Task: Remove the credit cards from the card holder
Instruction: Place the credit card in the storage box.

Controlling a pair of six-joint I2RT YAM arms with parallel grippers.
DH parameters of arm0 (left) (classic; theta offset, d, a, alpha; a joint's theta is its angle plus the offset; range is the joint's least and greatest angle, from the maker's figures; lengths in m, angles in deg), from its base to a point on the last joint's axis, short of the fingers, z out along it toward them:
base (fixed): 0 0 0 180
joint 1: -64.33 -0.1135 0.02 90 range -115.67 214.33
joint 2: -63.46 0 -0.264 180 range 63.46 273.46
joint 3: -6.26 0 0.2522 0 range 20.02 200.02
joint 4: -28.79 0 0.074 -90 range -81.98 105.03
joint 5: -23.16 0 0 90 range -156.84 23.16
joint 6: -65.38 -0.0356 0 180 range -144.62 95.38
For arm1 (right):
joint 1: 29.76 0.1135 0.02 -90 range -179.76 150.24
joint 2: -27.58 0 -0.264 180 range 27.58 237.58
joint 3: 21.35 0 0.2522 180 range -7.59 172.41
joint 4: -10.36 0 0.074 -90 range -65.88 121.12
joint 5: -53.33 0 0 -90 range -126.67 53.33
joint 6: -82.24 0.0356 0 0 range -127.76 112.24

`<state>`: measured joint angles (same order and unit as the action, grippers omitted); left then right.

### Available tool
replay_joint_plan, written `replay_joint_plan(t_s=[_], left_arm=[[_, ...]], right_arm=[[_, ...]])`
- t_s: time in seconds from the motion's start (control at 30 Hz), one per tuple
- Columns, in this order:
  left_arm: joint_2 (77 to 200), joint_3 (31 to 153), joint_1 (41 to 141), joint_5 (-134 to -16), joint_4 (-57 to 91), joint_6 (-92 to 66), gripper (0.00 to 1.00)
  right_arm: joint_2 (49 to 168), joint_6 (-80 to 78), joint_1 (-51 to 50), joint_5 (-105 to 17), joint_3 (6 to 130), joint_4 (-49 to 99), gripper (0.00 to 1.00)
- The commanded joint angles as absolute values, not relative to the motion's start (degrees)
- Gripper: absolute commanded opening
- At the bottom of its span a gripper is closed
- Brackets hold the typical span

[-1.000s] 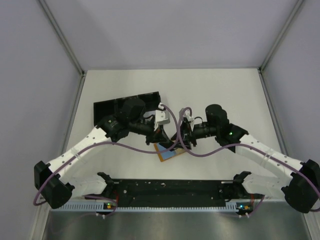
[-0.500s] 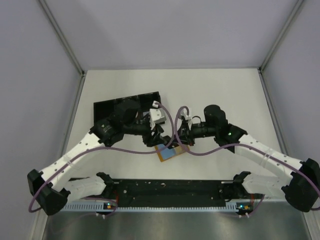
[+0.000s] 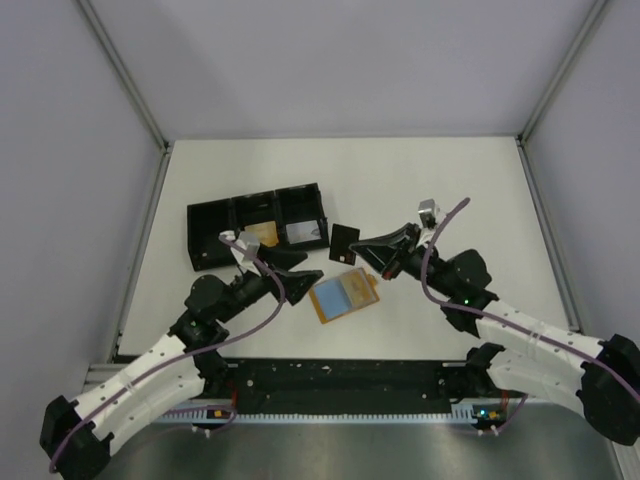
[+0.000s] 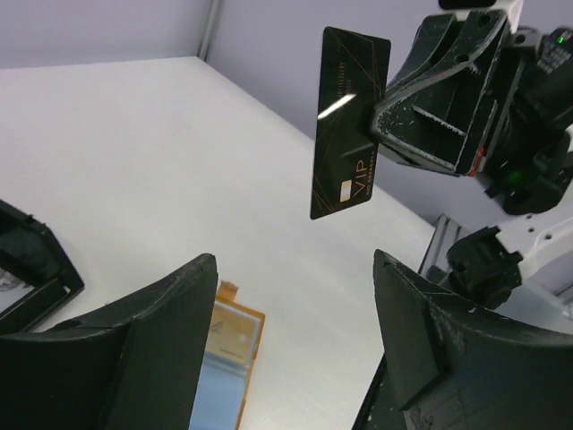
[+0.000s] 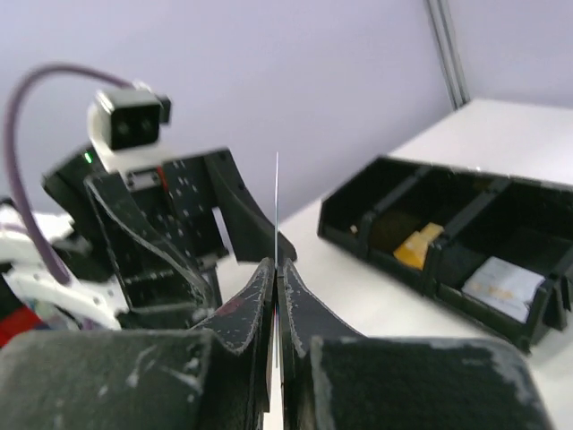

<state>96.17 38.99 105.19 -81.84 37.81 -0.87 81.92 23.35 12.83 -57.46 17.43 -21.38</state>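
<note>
While viewing from the top camera, I am holding my right pincer (image 3: 364,245) clamped on a black card (image 3: 347,243), raised above the tabletop (image 3: 420,180). My left pincer (image 3: 305,267) is standing with its jaws apart, gripping nothing, just left of the card holder (image 3: 322,310). The card holder is lying flat on the tabletop between the two pincers, and a pale blue card (image 3: 345,293) is showing on its face; I cannot tell whether that card is tucked in or lying loose. A black tray (image 3: 210,228) with three compartments is sitting beyond my left pincer.

In the left wrist view, my left fingers (image 4: 134,340) are spread wide. The black card (image 4: 345,107) is hanging upright in the air, gold "VIP" lettering facing this camera, pinched at one edge by my right pincer (image 4: 374,121). A corner of the card holder (image 4: 235,305) is lying below, between my fingers.

In the right wrist view, my right pincer (image 5: 277,269) is pressing both jaws together on the black card (image 5: 277,193), seen edge-on as a thin line. My left pincer (image 5: 201,242) is facing it, jaws apart. The tray (image 5: 403,179) is holding a tan item (image 5: 416,246) and a whitish item (image 5: 501,285) in neighbouring compartments.
</note>
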Motion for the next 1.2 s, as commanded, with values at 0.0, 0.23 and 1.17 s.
replay_joint_plan(t_s=[0.0,0.23,1.17], left_arm=[[98.9,38.0,105.4,-80.1,60.1,10.8,0.74],[105.5,38.5,105.9,-80.3,71.4,17.1,0.72],[116.2,48.5,107.7,-90.4,71.4,16.1,0.25]], right_arm=[[84.5,36.3,13.4,-50.5,15.8,-45.7,0.00],[87.6,39.0,14.3,-50.0,16.3,-51.7,0.00],[88.7,40.2,15.0,-55.3,18.1,-51.7,0.00]])
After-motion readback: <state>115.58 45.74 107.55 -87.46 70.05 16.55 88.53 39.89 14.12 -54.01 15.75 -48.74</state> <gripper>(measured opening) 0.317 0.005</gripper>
